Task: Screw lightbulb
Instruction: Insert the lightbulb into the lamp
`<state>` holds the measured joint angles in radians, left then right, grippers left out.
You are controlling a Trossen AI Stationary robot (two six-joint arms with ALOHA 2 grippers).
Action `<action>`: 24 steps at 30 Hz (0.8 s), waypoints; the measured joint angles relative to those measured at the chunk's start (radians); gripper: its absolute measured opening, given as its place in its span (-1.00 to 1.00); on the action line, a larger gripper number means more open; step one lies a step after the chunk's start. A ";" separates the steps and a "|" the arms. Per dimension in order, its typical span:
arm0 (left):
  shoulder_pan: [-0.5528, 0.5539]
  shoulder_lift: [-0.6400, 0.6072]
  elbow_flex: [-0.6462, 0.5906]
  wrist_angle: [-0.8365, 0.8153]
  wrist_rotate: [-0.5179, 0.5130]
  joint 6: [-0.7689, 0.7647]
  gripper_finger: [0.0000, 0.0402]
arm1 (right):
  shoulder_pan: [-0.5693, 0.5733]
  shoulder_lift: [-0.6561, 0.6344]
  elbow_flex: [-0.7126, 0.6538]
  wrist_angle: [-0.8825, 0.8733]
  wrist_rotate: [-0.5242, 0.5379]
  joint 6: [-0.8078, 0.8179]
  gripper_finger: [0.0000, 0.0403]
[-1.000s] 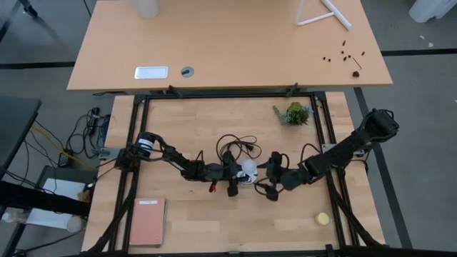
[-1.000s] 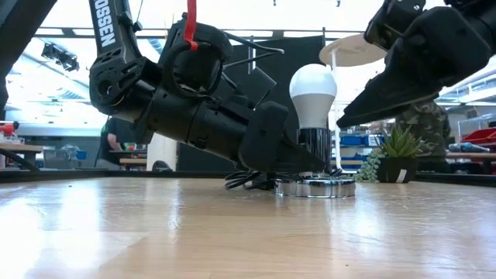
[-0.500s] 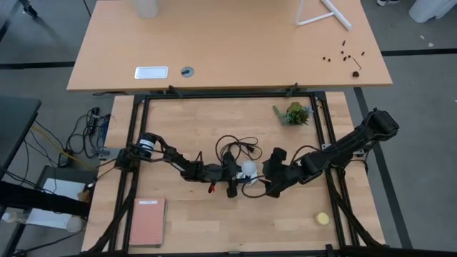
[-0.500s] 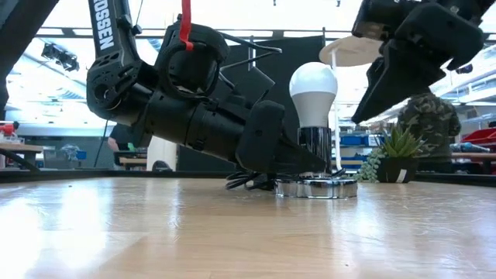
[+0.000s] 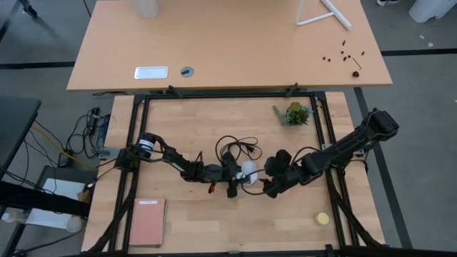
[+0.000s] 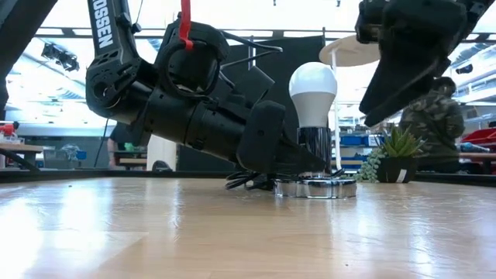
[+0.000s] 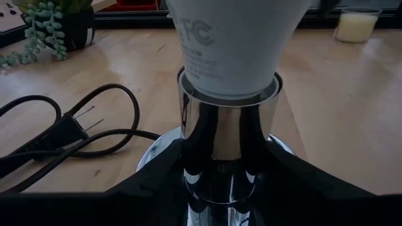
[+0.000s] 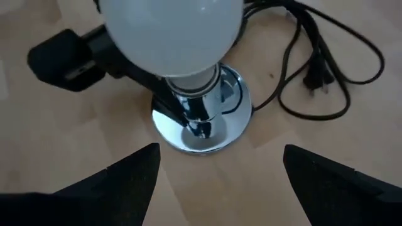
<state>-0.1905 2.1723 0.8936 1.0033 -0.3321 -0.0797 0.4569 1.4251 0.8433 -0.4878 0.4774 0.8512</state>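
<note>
The white lightbulb (image 6: 313, 87) stands upright in a chrome socket (image 6: 314, 149) on a round silver base (image 6: 316, 187) at mid-table; it also shows in the high view (image 5: 248, 170). My left gripper (image 7: 220, 188) lies low at the socket, shut on its chrome stem. My right gripper (image 8: 217, 188) is open and empty. It hangs beside the bulb (image 8: 173, 37), a little to its right and nearer the table's near edge (image 5: 267, 185), fingers slanting down and touching nothing. My left gripper pinches the socket's chrome stem (image 7: 220, 144) between its two fingers (image 7: 157, 182), just below the bulb's neck. The fingers come level from the table's left. The socket stands upright with its base (image 7: 154, 154) on the table.
The socket's black cord and plug (image 7: 63, 129) lie looped on the table behind the base (image 5: 235, 143). A small potted plant (image 5: 294, 113) stands at the far right. A yellow candle is near right, a pink notebook (image 5: 147, 221) near left.
My right gripper has gone a little toward the table's right, away from the bulb, and has tipped from a shallow slant to a steeper, more downward one. The bulb, the socket and my left gripper have kept still.
</note>
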 joint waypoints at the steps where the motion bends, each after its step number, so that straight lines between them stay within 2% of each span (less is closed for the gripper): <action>1: 0.000 0.000 0.000 0.000 0.000 0.002 -0.03 | 0.008 0.001 0.001 -0.005 0.000 -0.004 0.72; 6: 0.000 0.000 0.000 0.000 -0.006 0.022 -0.03 | 0.008 0.002 0.033 -0.044 -0.017 -0.104 0.72; 11: 0.012 0.000 0.000 0.010 -0.014 0.026 -0.03 | -0.035 0.014 0.141 -0.223 -0.131 -0.141 0.72; 19: 0.014 0.000 0.000 0.012 -0.018 0.025 -0.03 | -0.011 0.070 0.283 -0.367 -0.089 -0.195 0.72; 24: 0.014 0.000 0.000 0.011 -0.015 0.024 -0.03 | -0.023 0.143 0.382 -0.477 -0.134 -0.270 0.72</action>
<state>-0.1762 2.1719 0.8936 1.0146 -0.3471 -0.0555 0.4334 1.5679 1.2251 -0.9651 0.3431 0.5815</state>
